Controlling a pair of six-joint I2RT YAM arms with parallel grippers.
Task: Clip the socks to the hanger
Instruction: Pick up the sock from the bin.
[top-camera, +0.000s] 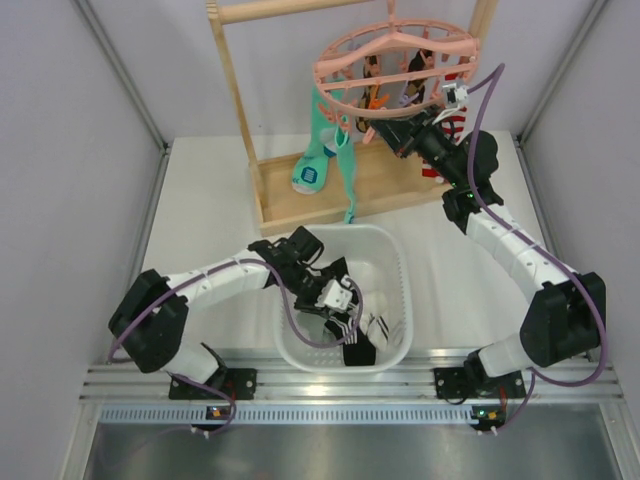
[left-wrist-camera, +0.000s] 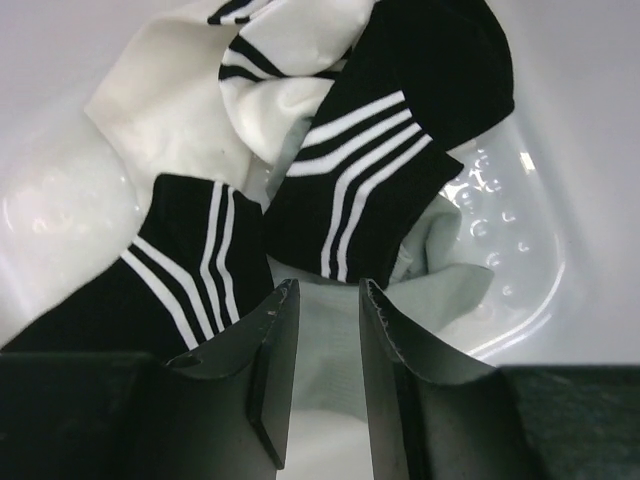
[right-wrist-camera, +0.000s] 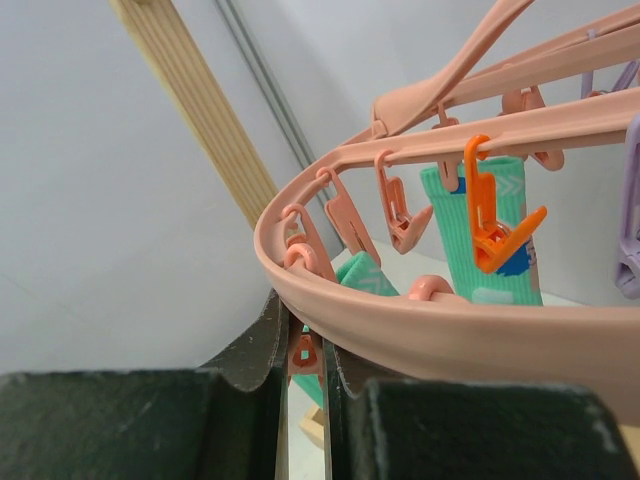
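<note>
Black socks (left-wrist-camera: 400, 140) with white stripes lie heaped in the white basket (left-wrist-camera: 570, 120), and my left gripper (left-wrist-camera: 328, 292) hangs just above them, fingers apart and holding nothing. Up at the pink hanger (right-wrist-camera: 470, 335) on the wooden rack (right-wrist-camera: 195, 110), my right gripper (right-wrist-camera: 306, 335) is pinched nearly together on a clip peg (right-wrist-camera: 304, 352) under the outer ring.

Two black socks (left-wrist-camera: 190, 265), one hanger (right-wrist-camera: 450, 340)

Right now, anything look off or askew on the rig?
Not that I can see: on the hanger, an orange peg hangs with its handles spread in a V, as the pink peg beside it does. It sits in front of a teal sock. Nothing looks spilled or broken.
</note>
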